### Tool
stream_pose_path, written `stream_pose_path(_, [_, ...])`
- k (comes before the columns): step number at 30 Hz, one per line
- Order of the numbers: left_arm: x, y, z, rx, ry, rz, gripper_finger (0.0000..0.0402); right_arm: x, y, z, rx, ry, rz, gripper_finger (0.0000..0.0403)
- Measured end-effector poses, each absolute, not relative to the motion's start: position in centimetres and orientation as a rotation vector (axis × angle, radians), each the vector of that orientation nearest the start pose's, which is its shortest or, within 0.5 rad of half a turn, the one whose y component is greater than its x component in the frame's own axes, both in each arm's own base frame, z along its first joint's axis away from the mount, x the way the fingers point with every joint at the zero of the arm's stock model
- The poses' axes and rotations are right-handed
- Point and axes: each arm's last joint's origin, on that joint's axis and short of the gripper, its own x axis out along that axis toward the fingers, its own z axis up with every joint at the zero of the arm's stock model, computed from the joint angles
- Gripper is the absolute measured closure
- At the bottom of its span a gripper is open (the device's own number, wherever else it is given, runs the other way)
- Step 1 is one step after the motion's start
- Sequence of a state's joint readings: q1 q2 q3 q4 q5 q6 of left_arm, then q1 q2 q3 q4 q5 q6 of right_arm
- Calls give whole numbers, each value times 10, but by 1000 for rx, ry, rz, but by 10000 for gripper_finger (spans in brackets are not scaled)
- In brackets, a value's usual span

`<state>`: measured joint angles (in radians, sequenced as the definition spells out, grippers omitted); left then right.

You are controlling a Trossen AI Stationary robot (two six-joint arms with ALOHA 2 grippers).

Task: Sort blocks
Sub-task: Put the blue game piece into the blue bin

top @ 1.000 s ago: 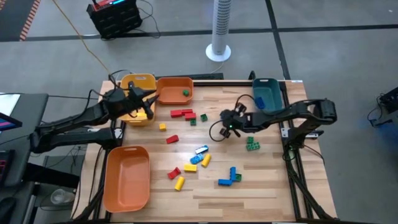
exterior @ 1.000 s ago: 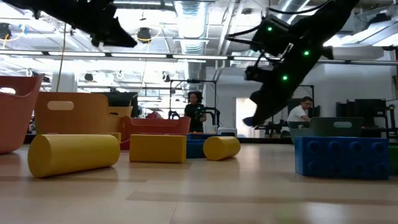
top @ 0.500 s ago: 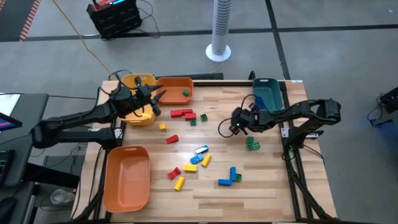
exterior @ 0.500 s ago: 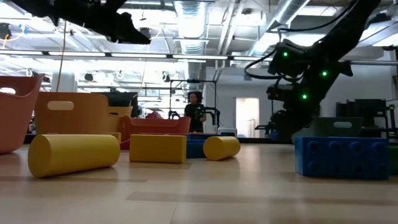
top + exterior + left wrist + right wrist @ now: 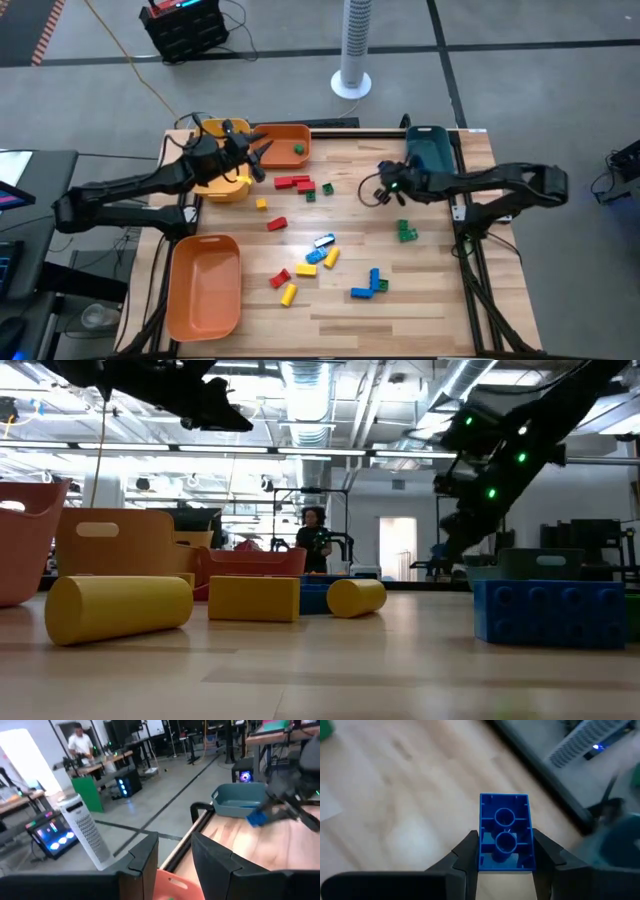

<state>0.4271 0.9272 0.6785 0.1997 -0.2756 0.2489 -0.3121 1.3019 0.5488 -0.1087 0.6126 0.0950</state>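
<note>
While the right gripper (image 5: 504,851) clamps a blue block (image 5: 504,832) between its two fingers, hollow underside toward the wrist camera, it hangs in the air above the wooden table (image 5: 440,290), just beside the teal bin (image 5: 428,148) at the far right edge. The other blocks lie loose on the boards: a red cluster (image 5: 294,183) near the far orange bin (image 5: 280,146), a green one (image 5: 407,231) below the right arm, yellow, red and blue pieces (image 5: 325,258) mid-table, and a blue group (image 5: 370,284) nearer the front. One green block (image 5: 298,149) sits inside that far orange bin. The left gripper (image 5: 250,157) hovers between the yellow bin (image 5: 222,133) and the orange one, fingers close together with nothing between them. A second orange bin (image 5: 205,286) stands at the near left.
</note>
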Motion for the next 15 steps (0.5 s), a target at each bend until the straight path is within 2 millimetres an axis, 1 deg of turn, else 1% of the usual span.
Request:
stream_pose_path(4, [186,93,307,188,223,683,289,186,-94,193,-21,792,-971,269])
stream_pose_path(8, [184,91,294,157,364,659,289,153,-103,215,114,799,-1106,269])
stream_pose_path(11, [183,88,285,137,448,638,289,132,-111,222,246,850,-1146,269])
stream_pose_path(13, [183,85,282,127,479,604,289,123,-118,225,329,866,-1141,269])
stream_pose_path(15, [184,82,281,118,481,551,289,117,-124,223,383,887,-1140,267])
